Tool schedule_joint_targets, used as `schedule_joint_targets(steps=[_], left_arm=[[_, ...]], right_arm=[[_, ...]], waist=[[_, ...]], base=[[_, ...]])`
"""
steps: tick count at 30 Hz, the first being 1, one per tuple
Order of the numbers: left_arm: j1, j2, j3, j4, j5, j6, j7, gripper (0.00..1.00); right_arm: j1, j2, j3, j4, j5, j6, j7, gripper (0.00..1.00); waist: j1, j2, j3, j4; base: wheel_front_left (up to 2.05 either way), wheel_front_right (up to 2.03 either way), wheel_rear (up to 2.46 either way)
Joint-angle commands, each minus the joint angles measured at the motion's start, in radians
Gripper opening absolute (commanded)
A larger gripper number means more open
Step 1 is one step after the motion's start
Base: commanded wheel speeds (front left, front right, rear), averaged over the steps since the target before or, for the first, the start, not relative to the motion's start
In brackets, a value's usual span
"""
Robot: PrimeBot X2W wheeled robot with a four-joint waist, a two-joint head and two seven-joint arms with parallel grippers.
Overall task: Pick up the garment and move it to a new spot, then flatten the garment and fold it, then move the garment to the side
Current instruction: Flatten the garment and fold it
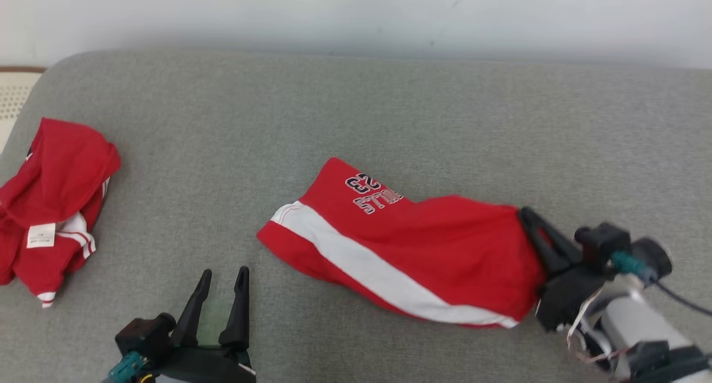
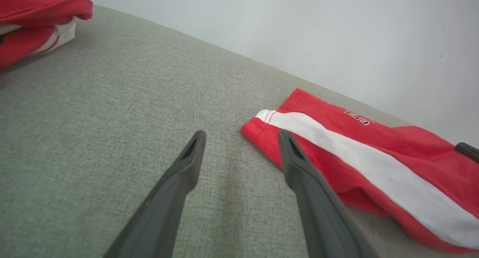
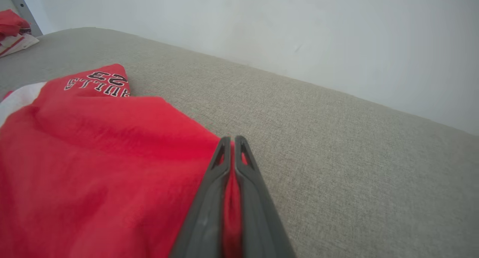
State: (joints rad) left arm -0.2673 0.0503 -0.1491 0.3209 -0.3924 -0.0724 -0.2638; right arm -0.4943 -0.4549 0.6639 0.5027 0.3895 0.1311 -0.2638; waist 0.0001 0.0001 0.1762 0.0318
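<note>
- The garment point(image 1: 411, 244) lies on the cushion point(image 1: 356, 110), right of centre, stretched left to right.
- Right gripper point(image 1: 528, 219) at its right end — cloth between the fingers.
- Left gripper point(image 1: 225, 272) nearer the front, left of the garment (apart from it).
- A second garment point(image 1: 55, 199) lies far left, well apart.
- The wall point(image 1: 356, 16) stands behind the cushion.

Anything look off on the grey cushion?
Nothing damaged. The red shorts lie bunched and slanted, one end pinched in the shut right gripper. A second red garment sits crumpled at the left edge of the cushion.
</note>
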Motion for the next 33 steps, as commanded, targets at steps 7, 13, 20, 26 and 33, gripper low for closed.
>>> schedule_joint_targets(steps=[7, 13, 20, 26, 33], left_arm=[[-0.031, 0.0, -0.057, -0.014, -0.033, 0.013, -0.002, 1.0], [-0.046, 0.0, -0.106, -0.02, -0.05, 0.021, -0.002, 1.0], [-0.029, 0.0, -0.105, -0.025, -0.044, 0.036, -0.002, 1.0], [0.017, 0.001, -0.033, -0.027, -0.005, 0.046, -0.002, 1.0], [0.071, 0.001, 0.041, -0.036, 0.033, 0.051, -0.002, 1.0]], right_arm=[[-0.164, -0.056, 0.003, 0.088, -0.022, -0.001, -0.001, 0.0], [-0.265, -0.064, 0.015, 0.215, -0.024, -0.001, -0.001, 0.0], [-0.287, -0.028, -0.011, 0.301, 0.008, -0.001, 0.0, 1.0], [-0.195, 0.017, -0.112, 0.241, -0.017, -0.001, -0.001, 1.0], [-0.055, 0.058, -0.215, 0.151, -0.045, -0.001, -0.001, 1.0]], waist=[[-0.0001, -0.0001, 0.075, 0.087], [-0.0001, -0.0001, 0.1, 0.145], [-0.0001, -0.0001, 0.073, 0.154], [-0.0001, -0.0001, -0.003, 0.088], [-0.0001, -0.0001, -0.079, 0.014]], base=[[0.0, 0.0, 0.0], [0.0, 0.0, 0.0], [0.0, 0.0, 0.0], [0.0, 0.0, 0.0], [0.0, 0.0, 0.0]])
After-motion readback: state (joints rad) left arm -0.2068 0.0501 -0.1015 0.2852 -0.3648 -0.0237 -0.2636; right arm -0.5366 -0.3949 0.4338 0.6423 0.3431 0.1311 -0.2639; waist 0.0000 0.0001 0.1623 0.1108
